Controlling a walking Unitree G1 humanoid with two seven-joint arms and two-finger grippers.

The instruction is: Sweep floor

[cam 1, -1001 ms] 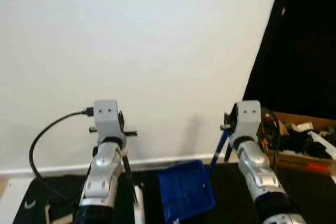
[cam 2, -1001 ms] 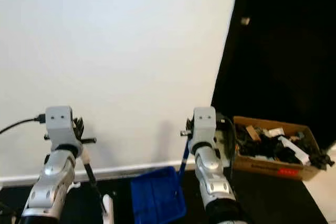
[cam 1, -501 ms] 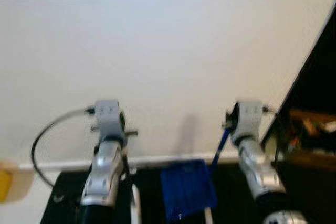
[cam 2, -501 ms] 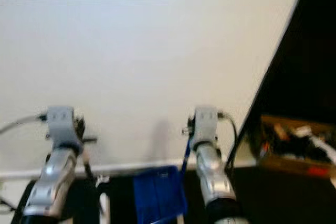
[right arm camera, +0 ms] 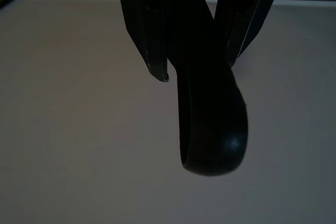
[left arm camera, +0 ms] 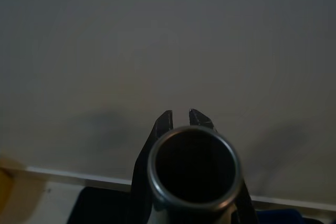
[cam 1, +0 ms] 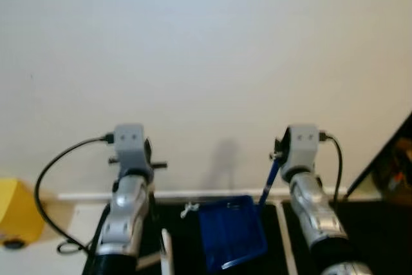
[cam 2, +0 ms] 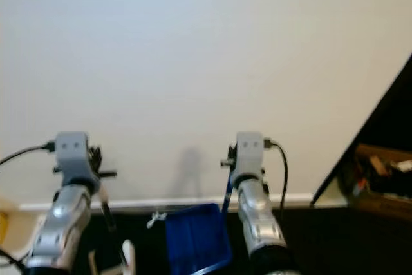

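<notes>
My left gripper [left arm camera: 180, 119] is shut on the broom handle [left arm camera: 193, 169], whose round metal tube end faces the left wrist camera. In the left eye view the broom handle [cam 1: 155, 209] drops from the left gripper [cam 1: 150, 161] as a thin dark rod. My right gripper [right arm camera: 197, 51] is shut on the dustpan's black handle end [right arm camera: 210, 129]. The blue dustpan [cam 1: 232, 233] hangs low between my arms on its blue stem [cam 1: 269, 181], below the right gripper [cam 1: 277, 153]. Both arms are raised in front of a white wall.
The white wall [cam 1: 206, 62] stands close ahead with a baseboard [cam 1: 193, 194] at its foot. A dark mat [cam 1: 273, 243] covers the floor below. A yellow object [cam 1: 16, 214] sits at the far left, a small white scrap [cam 1: 188, 209] lies by the baseboard, and a cardboard box [cam 2: 386, 181] stands at the right.
The camera has swung to the left: the cardboard box has slid to the right edge and the yellow object has come into view. Both arms have moved with the camera and keep the same hold.
</notes>
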